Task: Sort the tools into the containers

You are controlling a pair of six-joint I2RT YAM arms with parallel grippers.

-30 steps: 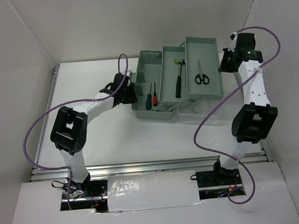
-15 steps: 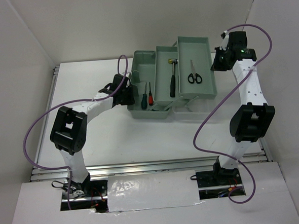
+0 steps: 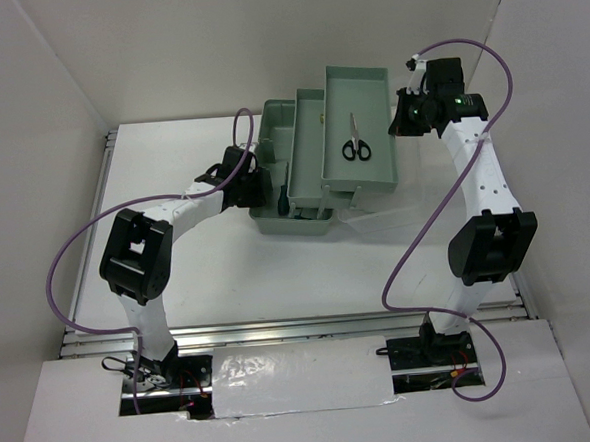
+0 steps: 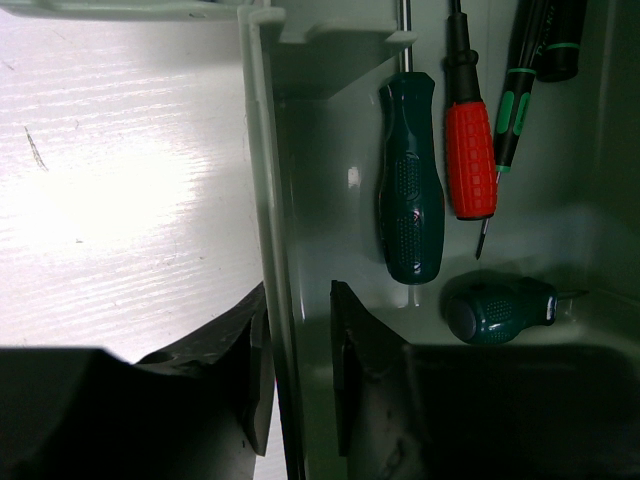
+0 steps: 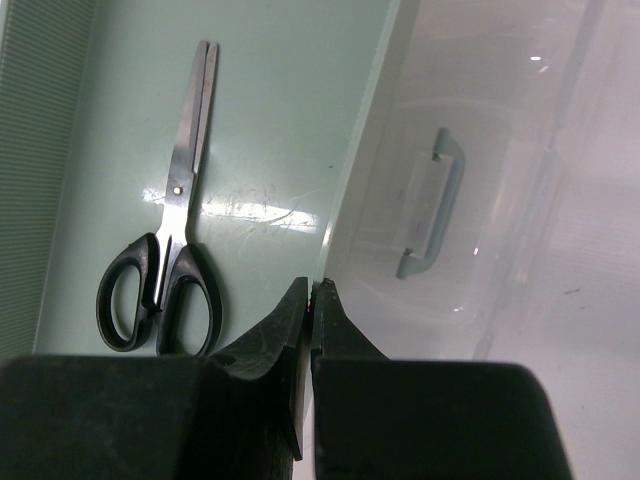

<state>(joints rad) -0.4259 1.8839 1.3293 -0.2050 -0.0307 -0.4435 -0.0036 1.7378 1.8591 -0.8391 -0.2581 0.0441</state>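
Sage-green plastic cantilever toolbox point(image 3: 297, 221) is set mid-table. Its top tray point(image 3: 365, 91) is carried over the right part of the box.

Black-handled scissors point(image 5: 177, 190) are laid flat on the top tray floor, blades pointing away from the arm bases. They are well apart from the right rim.

That right rim is pinched by the right gripper point(image 5: 313, 295). The fingers point(image 5: 280, 335) are drawn almost fully together, with only the thin tray edge between them. The scissor handles are seen just left of the fingertips, not touched.

The base compartment point(image 4: 330, 200) is exposed on the left side of the box. A green-handled screwdriver point(image 4: 410, 200) and a red-handled screwdriver point(image 4: 470, 160) are laid side by side in it. A slim black-and-green screwdriver point(image 4: 515, 105) is beside the red one. A stubby green-handled driver point(image 4: 495, 308) is laid crosswise just below them.

The left wall of the base compartment is straddled by the left gripper point(image 4: 298, 290), closed in with one finger outside and one inside. None of the screwdrivers is touched; the large green-handled one is nearest the inner finger.

White table point(image 3: 181, 158) is under the box.
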